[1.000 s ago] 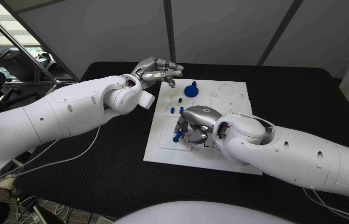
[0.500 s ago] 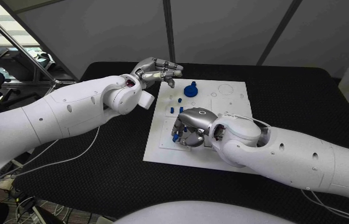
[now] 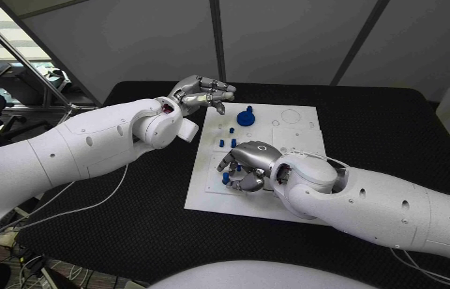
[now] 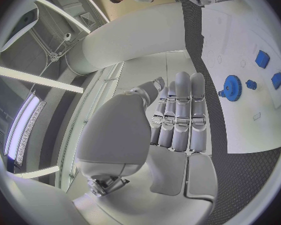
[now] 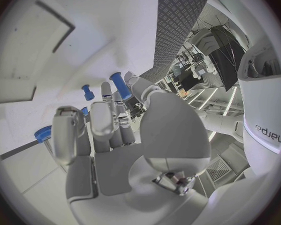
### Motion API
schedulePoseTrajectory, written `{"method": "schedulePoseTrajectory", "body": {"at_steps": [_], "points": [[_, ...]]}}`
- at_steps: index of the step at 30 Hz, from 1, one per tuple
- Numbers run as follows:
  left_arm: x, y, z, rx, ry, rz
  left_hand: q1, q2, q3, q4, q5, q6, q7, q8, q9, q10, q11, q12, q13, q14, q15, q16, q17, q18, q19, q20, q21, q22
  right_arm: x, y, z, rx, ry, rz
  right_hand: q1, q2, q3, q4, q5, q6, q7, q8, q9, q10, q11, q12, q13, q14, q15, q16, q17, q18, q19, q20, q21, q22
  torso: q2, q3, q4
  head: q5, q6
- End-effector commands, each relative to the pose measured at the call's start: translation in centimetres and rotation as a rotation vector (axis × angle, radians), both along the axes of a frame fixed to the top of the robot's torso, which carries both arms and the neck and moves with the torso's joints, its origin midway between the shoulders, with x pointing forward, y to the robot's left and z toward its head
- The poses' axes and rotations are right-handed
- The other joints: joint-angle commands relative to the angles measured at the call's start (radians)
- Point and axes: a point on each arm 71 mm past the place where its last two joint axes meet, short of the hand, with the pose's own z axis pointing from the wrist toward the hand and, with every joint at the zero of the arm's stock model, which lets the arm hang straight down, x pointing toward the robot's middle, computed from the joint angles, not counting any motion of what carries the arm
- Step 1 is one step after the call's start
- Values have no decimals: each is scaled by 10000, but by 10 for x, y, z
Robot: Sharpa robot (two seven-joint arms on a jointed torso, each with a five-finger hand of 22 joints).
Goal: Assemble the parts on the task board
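1. Head view: the board (image 3: 281,201) lies mid-surface. The right hand (image 3: 246,165) rests over the board's 8 o'clock part, fingers opened around a blue peg (image 3: 226,179), apparently to seat it. The left hand (image 3: 201,94) hovers off the board's 11 o'clock corner, fingers curled in on nothing, probably waiting clear of the work. A gear (image 3: 246,118) stands near the board's 12 o'clock edge, small pegs (image 3: 231,131) between it and the right hand.
2. Left wrist view: the fingers (image 4: 181,112) fold toward the palm, empty; the gear (image 4: 232,87) lies beyond.
3. Right wrist view: the peg (image 5: 120,84) stands upright at the fingertips (image 5: 107,91).
4. The surface (image 3: 140,224) is black and textured; grey panels (image 3: 281,28) stand behind.
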Motion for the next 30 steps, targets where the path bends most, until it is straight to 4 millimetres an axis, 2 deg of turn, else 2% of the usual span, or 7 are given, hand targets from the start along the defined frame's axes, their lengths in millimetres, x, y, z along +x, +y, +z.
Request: {"method": "schedulePoseTrajectory", "body": {"at_steps": [1,13,17,22,24,27,30], "points": [[0,-1,1,-87,1,-123,-6,62,-61,-1,-37,-48,21,-40,12,-98,2,42,15,-28,26,-38,-15,-47,22,74,-33,-14,-1,-1,11,1162,-633,-39,59,-75,-130,4,-6,-133,-13,-22,5,-66,10,60,28,28,55,-72,-55,16,255,42,-50,1218,1,11,-7,-25,24],[0,2,0,-48,38,-90,-52,81,-107,24,-238,-66,20,-51,17,-125,5,43,46,-25,36,-78,-18,-47,25,88,-95,-47,-10,-41,32,2485,-821,-543,182,-253,-934,84,-7,2,30,65,58,-72,-36,253,126,-22,22,-205,-295,43,222,11,-144,1127,-20,-8,5,-163,157],[0,5,0,-26,33,-41,-52,81,-107,24,-238,-66,20,-51,17,-125,5,43,46,-25,36,-78,-18,-47,25,88,-95,-47,-2,-74,44,2567,-177,-1602,207,5,-1043,238,11,946,594,458,218,602,-184,668,308,30,-102,-89,-110,8,302,-72,-27,1261,-15,-17,-9,-359,247],[-1,12,1,43,25,112,-46,82,-108,19,-248,-66,19,-51,18,-126,4,45,49,-24,35,-81,-18,-47,27,88,-100,-49,5,-135,54,3123,926,-3566,-336,-240,-1743,668,14,2049,159,847,519,2763,-703,2371,1323,297,-492,674,1071,-206,724,-427,685,2032,-21,-23,-71,-662,329],[-1,13,1,57,22,145,-46,81,-108,19,-250,-65,18,-51,18,-125,4,45,49,-24,35,-81,-18,-47,27,88,-101,-49,5,-150,54,3103,1156,-4120,-398,-90,-2391,923,-76,2293,-51,900,892,2669,-991,5442,4250,342,-773,939,1413,-265,833,-786,876,2240,-32,-38,-87,-760,337],[-2,14,1,69,16,177,-46,80,-110,18,-252,-65,18,-50,19,-125,4,45,50,-23,35,-81,-17,-46,28,88,-102,-50,4,-172,53,2814,1448,-4925,-428,-28,-2841,1189,-17,2388,-56,975,1351,2701,-1033,9047,8128,463,-714,1443,2252,-328,939,-723,1064,2450,-44,-55,-127,-885,336],[-2,14,1,72,17,176,-46,80,-110,18,-252,-65,18,-50,19,-125,4,45,50,-23,35,-81,-17,-46,28,88,-102,-50,2,-183,52,2444,1556,-5394,-236,-23,-3221,1461,1,2269,-138,975,1964,2409,-1048,10605,9870,485,-692,1686,2641,-351,980,-736,1136,2530,-41,-49,-163,-969,334]]}}
